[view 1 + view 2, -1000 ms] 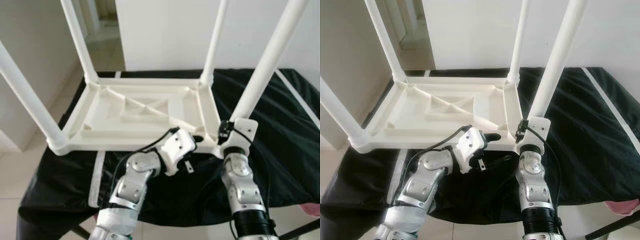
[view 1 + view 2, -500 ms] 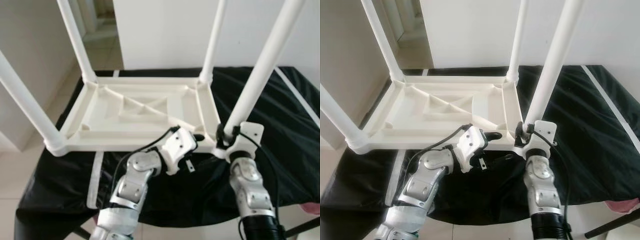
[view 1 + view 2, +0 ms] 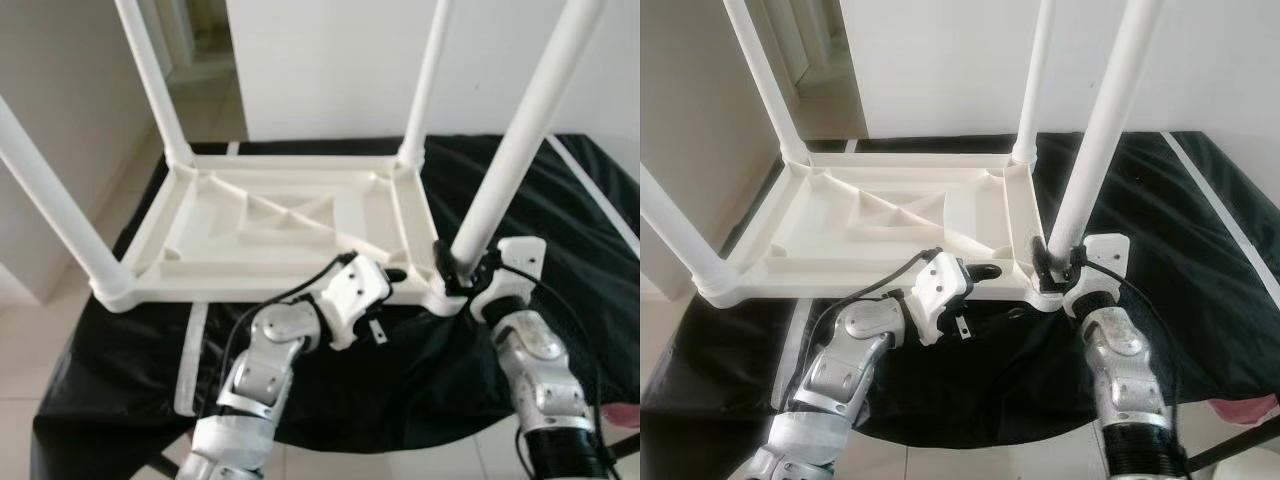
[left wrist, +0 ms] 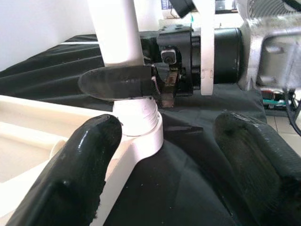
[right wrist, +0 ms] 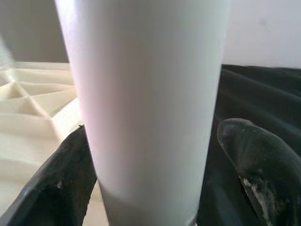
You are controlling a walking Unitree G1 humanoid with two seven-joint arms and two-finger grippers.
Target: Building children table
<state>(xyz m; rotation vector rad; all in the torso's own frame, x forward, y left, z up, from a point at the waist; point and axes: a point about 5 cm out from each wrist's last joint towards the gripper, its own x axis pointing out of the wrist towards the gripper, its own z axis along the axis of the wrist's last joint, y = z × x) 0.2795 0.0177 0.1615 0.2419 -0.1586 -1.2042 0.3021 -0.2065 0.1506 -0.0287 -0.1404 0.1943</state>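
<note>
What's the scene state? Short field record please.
object: white plastic children's table, upside down on black cloth
legs: three fitted, near-right one not yet fully screwed in, all pointing up
right pincer: around base of near-right leg, fingers either side; grip contact unclear
left pincer: open, at the table's near edge beside that corner socket
floor: pale tiles

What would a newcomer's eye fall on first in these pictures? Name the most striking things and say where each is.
A white table lies upside down on a black cloth, its four legs pointing up. At the near right corner, the right hand has its black fingers around the base of a leg. The left hand rests open at the table's near edge, just beside that corner.
</note>
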